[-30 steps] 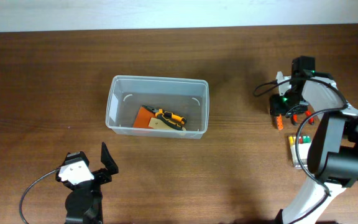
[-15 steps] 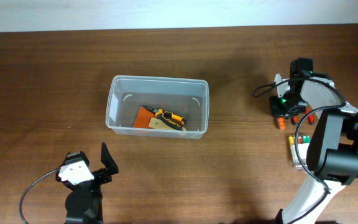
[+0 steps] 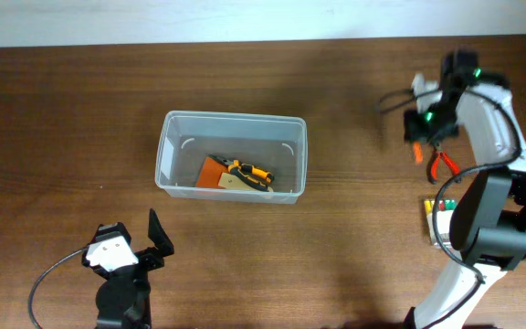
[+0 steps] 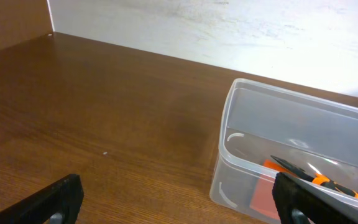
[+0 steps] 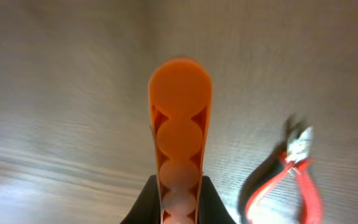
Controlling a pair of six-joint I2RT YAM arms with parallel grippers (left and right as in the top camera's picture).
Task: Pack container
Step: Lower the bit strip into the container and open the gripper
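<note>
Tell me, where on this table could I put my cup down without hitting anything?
The widest bare wood lies left of the container; the table between the container and the right gripper is bare too. It is crowded at the right: red pliers and a white bit case lie beside that arm.

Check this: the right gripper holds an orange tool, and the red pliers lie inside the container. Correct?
No. The red pliers lie on the table near the right gripper and its orange tool, outside the container, as the overhead view shows.
</note>
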